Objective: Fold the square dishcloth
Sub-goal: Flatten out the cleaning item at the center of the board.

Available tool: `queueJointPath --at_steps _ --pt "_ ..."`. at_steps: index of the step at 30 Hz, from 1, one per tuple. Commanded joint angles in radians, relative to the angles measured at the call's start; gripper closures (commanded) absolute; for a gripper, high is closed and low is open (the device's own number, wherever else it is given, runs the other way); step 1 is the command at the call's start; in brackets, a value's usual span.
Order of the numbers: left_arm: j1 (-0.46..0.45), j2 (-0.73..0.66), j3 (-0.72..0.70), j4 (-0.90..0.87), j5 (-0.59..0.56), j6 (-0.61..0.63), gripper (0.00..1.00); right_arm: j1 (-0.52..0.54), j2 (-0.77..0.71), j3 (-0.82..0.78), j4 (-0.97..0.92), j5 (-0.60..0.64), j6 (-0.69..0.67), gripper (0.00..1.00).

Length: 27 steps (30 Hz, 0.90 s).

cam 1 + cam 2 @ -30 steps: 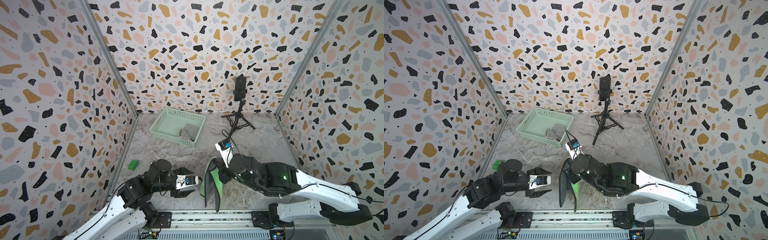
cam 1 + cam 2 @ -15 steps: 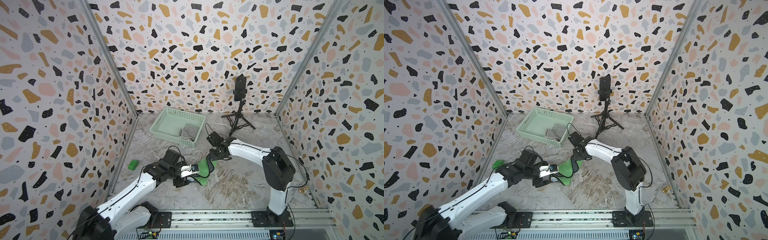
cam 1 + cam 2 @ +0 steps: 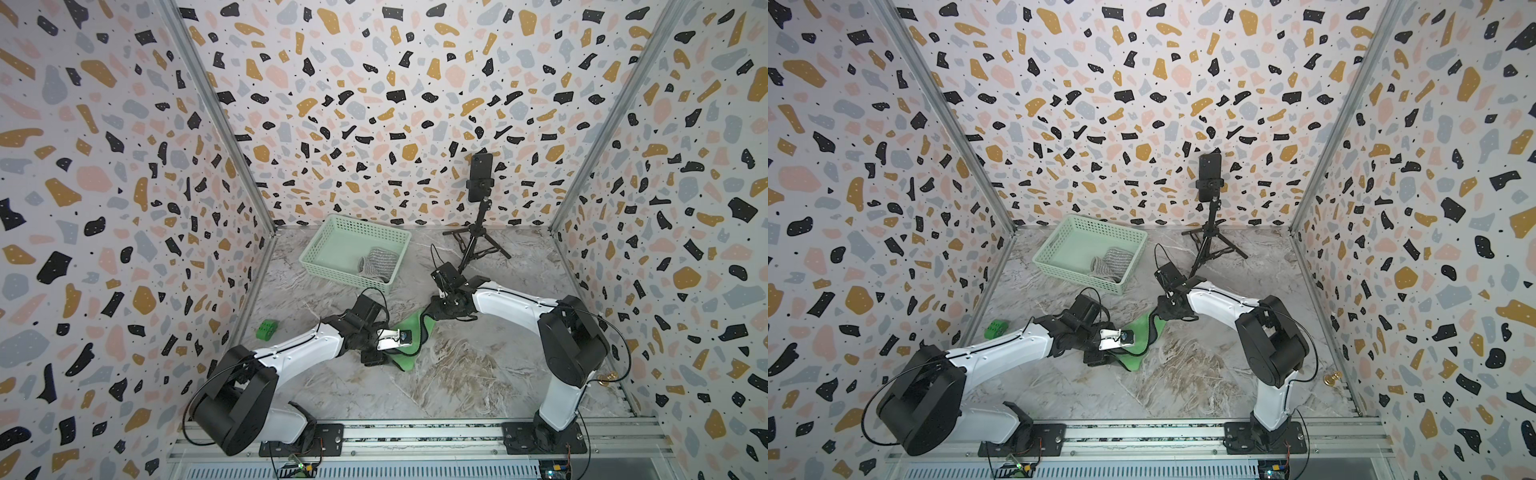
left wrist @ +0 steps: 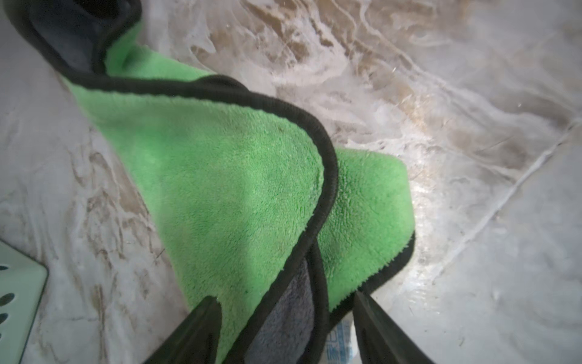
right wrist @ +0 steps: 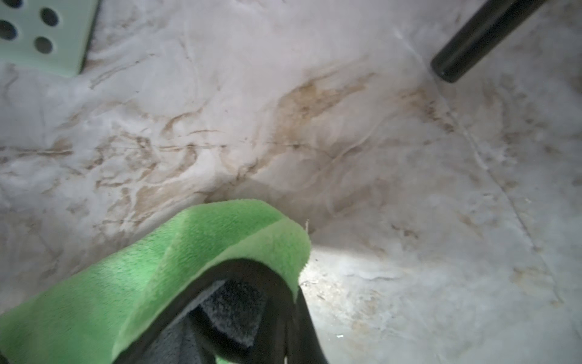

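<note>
green dishcloth (image 3: 409, 332) lies bunched on the table (image 3: 478, 374) middle, right end effector (image 3: 431, 311) clamped tight on its far-right corner, left end effector (image 4: 283, 297) gaping around the near edge without pinching, so closing on one layer only would probably skew the fold imo

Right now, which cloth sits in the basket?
The grey striped cloth, inside the mint basket; the green black-edged dishcloth is out on the table.
</note>
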Motion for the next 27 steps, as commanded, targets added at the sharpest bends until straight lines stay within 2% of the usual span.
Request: queueJointPath --at_steps 1,4,5,6,9,13,16,20,24,27 --pt "-0.003 0.013 0.048 0.044 -0.017 0.036 0.5 0.004 -0.069 -0.01 0.039 -0.048 -0.001 1.0" --pt "-0.008 0.002 0.082 0.009 -0.016 0.011 0.89 0.004 -0.116 -0.037 0.055 -0.063 -0.007 1.0" --pt "-0.011 -0.021 0.078 0.003 -0.012 0.012 0.97 0.006 -0.135 -0.049 0.06 -0.064 -0.008 1.0" --pt "-0.011 -0.047 0.066 -0.001 -0.005 0.017 1.0 0.006 -0.154 -0.062 0.064 -0.063 -0.01 1.0" --pt "-0.011 -0.134 0.038 -0.03 0.012 0.026 1.0 0.01 -0.227 -0.098 0.065 -0.068 -0.018 1.0" --pt "-0.049 -0.302 0.044 -0.194 0.015 -0.011 1.0 0.055 -0.362 -0.133 0.025 -0.032 -0.039 1.0" --pt "-0.119 -0.508 0.083 -0.379 0.038 -0.066 1.0 0.147 -0.505 -0.145 -0.045 0.05 -0.058 1.0" --pt "-0.243 -0.722 0.236 -0.659 0.079 -0.169 1.0 0.283 -0.726 -0.131 -0.169 0.142 -0.039 1.0" --pt "-0.26 -0.738 0.416 -0.868 0.122 -0.252 1.0 0.354 -0.846 -0.104 -0.254 0.15 -0.013 1.0" --pt "-0.26 -0.731 0.376 -0.823 0.036 -0.284 1.0 0.35 -0.806 -0.092 -0.265 0.168 -0.035 1.0"
